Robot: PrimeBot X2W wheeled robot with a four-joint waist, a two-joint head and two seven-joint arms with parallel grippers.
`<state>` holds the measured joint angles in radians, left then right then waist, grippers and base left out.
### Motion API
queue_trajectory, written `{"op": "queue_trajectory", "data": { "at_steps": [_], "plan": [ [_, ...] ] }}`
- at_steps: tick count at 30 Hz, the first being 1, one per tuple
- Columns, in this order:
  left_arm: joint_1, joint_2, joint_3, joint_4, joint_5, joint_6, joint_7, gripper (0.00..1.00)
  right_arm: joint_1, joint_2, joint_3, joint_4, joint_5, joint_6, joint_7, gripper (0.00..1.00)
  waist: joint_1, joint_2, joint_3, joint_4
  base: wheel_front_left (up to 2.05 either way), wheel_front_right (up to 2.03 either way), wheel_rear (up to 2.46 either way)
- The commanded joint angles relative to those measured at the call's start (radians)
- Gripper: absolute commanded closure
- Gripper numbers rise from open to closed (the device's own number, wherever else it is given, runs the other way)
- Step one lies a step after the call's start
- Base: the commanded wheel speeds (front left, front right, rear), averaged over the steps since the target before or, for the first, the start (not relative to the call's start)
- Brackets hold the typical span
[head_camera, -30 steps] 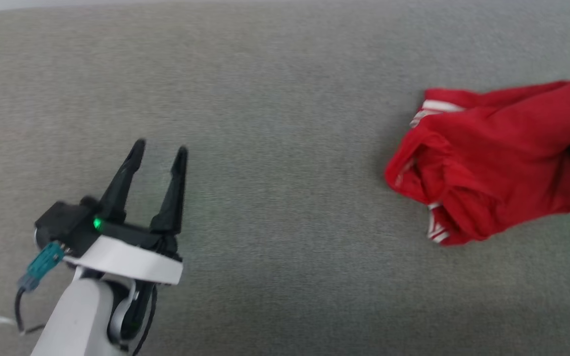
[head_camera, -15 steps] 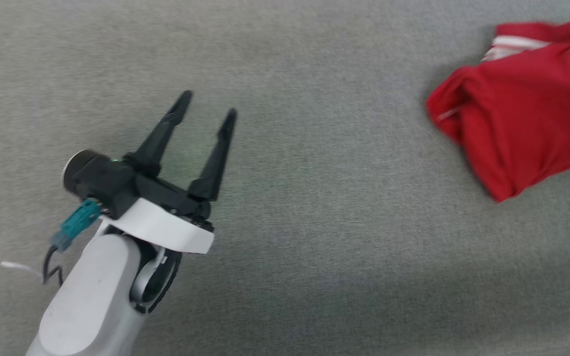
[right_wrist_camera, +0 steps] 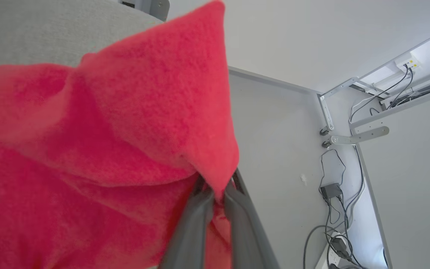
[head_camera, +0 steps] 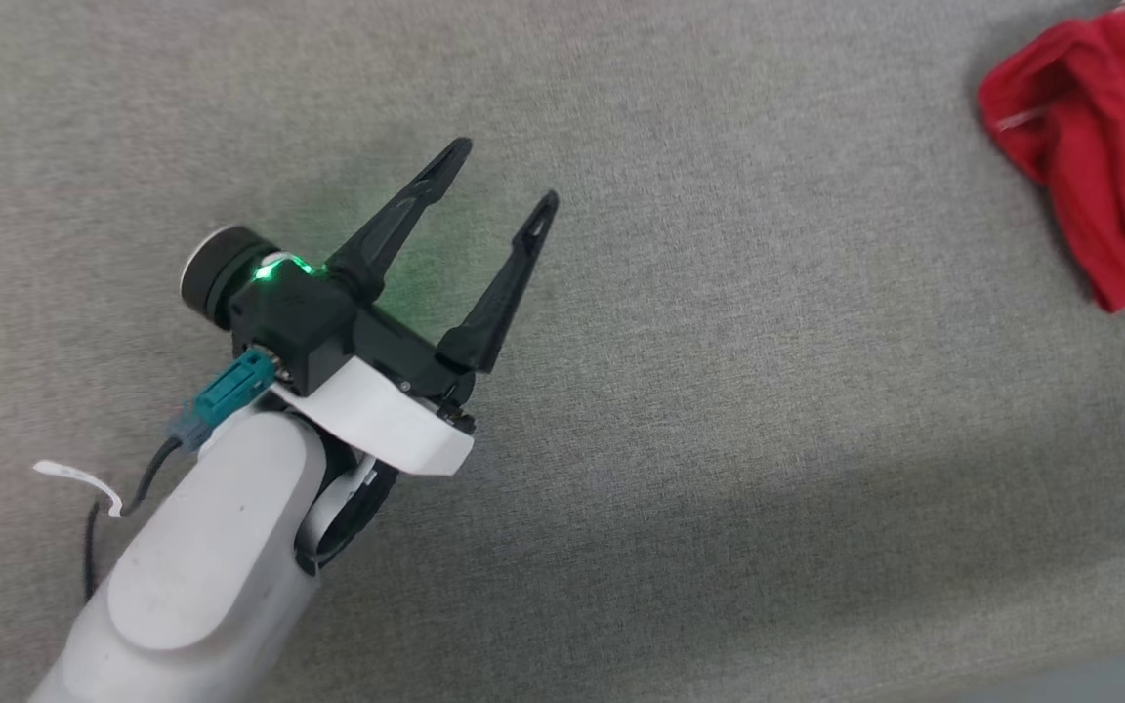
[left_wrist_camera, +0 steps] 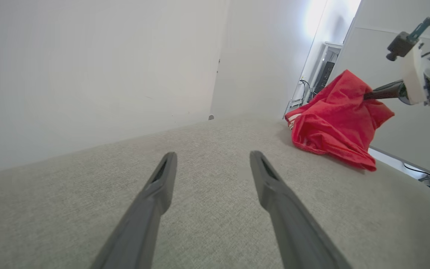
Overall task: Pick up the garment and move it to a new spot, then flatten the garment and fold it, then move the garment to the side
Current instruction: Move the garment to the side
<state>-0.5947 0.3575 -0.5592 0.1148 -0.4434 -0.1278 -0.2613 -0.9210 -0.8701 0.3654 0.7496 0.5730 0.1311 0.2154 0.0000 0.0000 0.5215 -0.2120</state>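
The garment (head_camera: pixel 1104 146) is a bunched red shirt at the far right of the head view, partly cut off by the frame edge. In the left wrist view the garment (left_wrist_camera: pixel 334 119) hangs lifted at its top, its lower folds resting on the grey surface, with my right gripper (left_wrist_camera: pixel 368 95) pinching it from the right. The right wrist view shows my right gripper (right_wrist_camera: pixel 217 192) shut on a fold of the garment (right_wrist_camera: pixel 106 149). My left gripper (head_camera: pixel 507 176) stands open over bare grey fabric, well left of the garment, holding nothing.
A grey fabric surface (head_camera: pixel 719 410) spreads under both arms. White walls (left_wrist_camera: pixel 88 67) rise beyond its far edge. Cables and a power adapter (right_wrist_camera: pixel 330 191) lie on the floor past the surface's edge, below a wall-mounted tray.
The head camera has shifted, so the garment now sits nearer the top right corner and is more cropped. My left gripper appears higher and further right, still open.
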Motion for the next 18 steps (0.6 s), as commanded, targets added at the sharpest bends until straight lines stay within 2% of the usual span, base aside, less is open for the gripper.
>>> {"op": "queue_trajectory", "data": {
  "at_steps": [1, 9, 15, 18],
  "plan": [
    [-0.023, 0.01, -0.013, 0.001, 0.001, -0.003, -0.005, 0.0, -0.024, 0.008, -0.003, 0.026, -0.026, -0.001, -0.023, 1.0, 0.0, 0.0, 0.024, -0.012, 0.0, 0.0, 0.0],
    [-0.078, 0.019, -0.061, 0.008, 0.001, -0.003, -0.005, 0.0, -0.101, 0.065, -0.036, 0.199, -0.15, -0.001, -0.123, 1.0, 0.0, 0.0, 0.072, -0.016, 0.0, 0.0, 0.0],
    [-0.096, 0.023, -0.075, 0.009, -0.01, -0.004, -0.005, 0.0, -0.137, 0.136, -0.059, 0.312, -0.171, -0.001, -0.164, 1.0, 0.0, 0.0, 0.084, -0.004, 0.0, 0.0, 0.0],
    [-0.103, 0.023, -0.071, 0.011, -0.011, -0.004, -0.005, 0.0, -0.149, 0.151, -0.059, 0.351, -0.181, -0.001, -0.175, 1.0, 0.0, 0.0, 0.089, 0.008, 0.0, 0.0, 0.0]
  ]
}}
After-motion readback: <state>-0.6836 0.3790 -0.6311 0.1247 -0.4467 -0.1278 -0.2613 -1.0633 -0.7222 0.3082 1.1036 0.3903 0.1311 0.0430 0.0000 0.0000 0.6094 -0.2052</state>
